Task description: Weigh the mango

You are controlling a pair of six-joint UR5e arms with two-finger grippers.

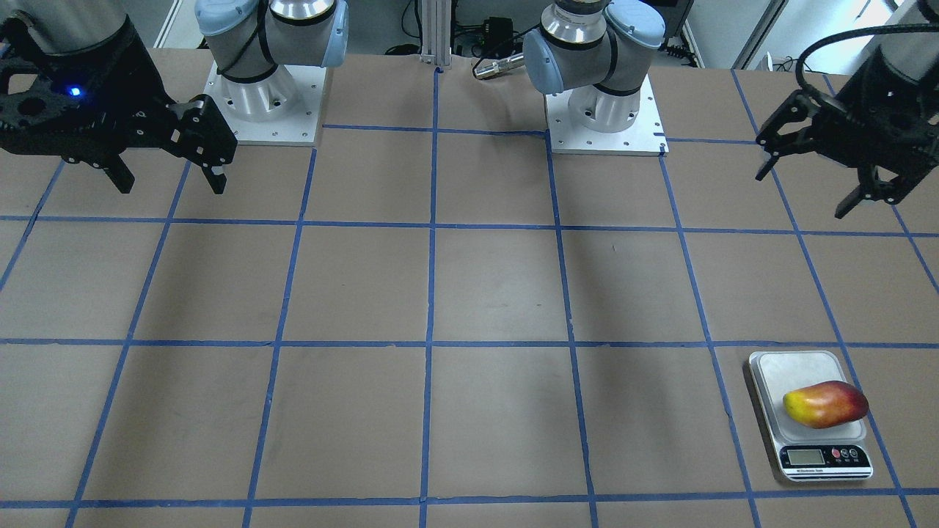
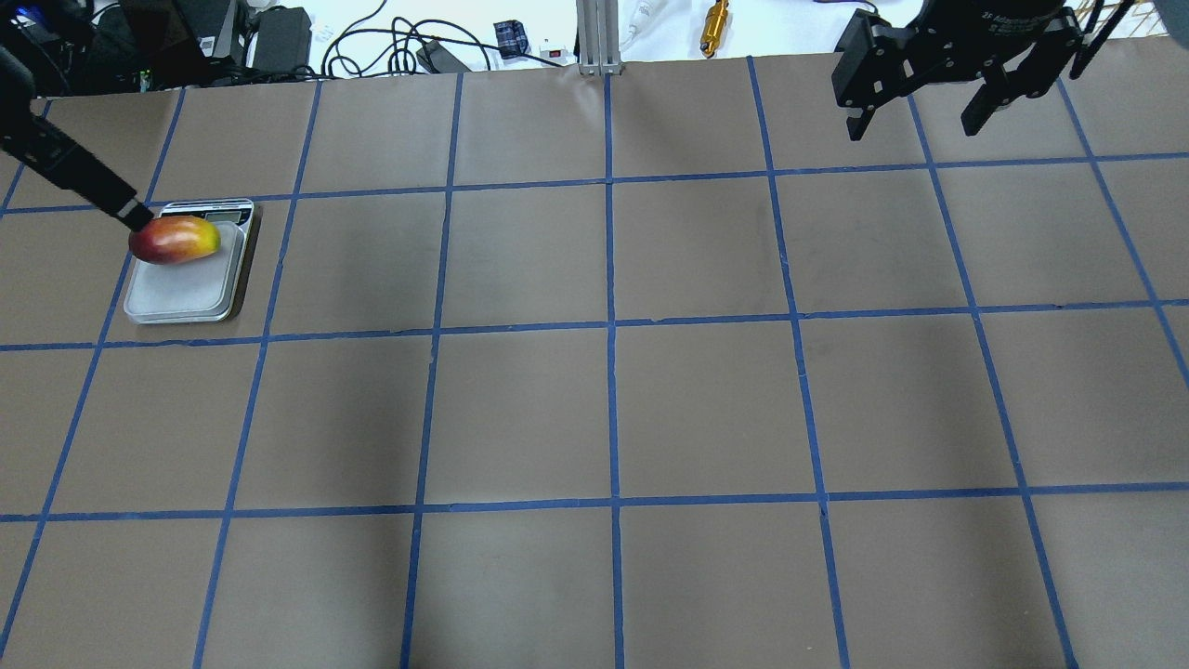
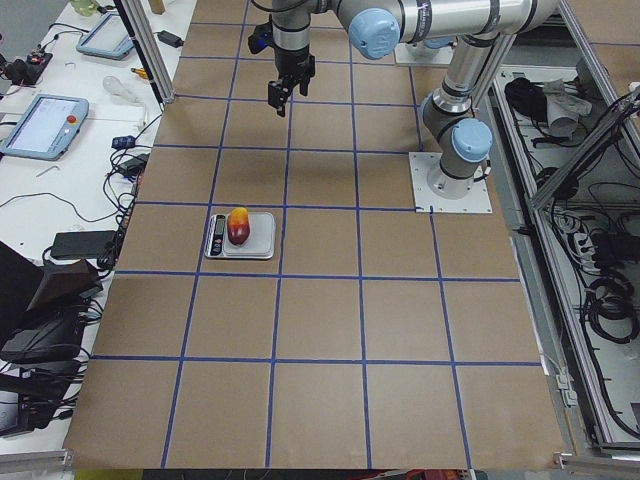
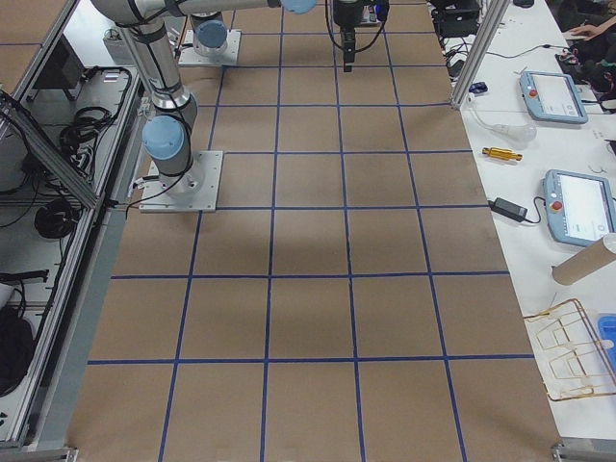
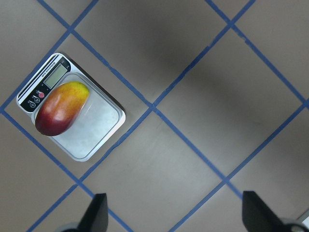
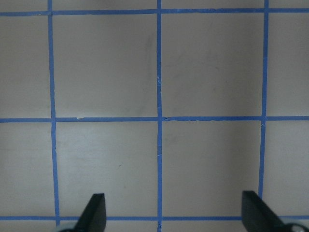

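The mango (image 1: pixel 825 404), yellow at one end and red at the other, lies on the platform of the silver scale (image 1: pixel 772 368), by its display. Both also show in the overhead view, mango (image 2: pixel 174 240) on scale (image 2: pixel 176 297), and in the left wrist view, mango (image 5: pixel 61 108) on scale (image 5: pixel 99 130). My left gripper (image 1: pixel 799 196) hangs open and empty high above the table, apart from the mango; its fingertips (image 5: pixel 99 212) frame bare table. My right gripper (image 1: pixel 172 189) is open and empty, raised on the other side (image 2: pixel 912 132).
The table is brown paper with a grid of blue tape lines (image 2: pixel 609 325). The two arm bases (image 1: pixel 605 110) stand at the robot's side. Cables and a brass tool (image 2: pixel 713 17) lie beyond the far edge. The scale sits near the table's left edge.
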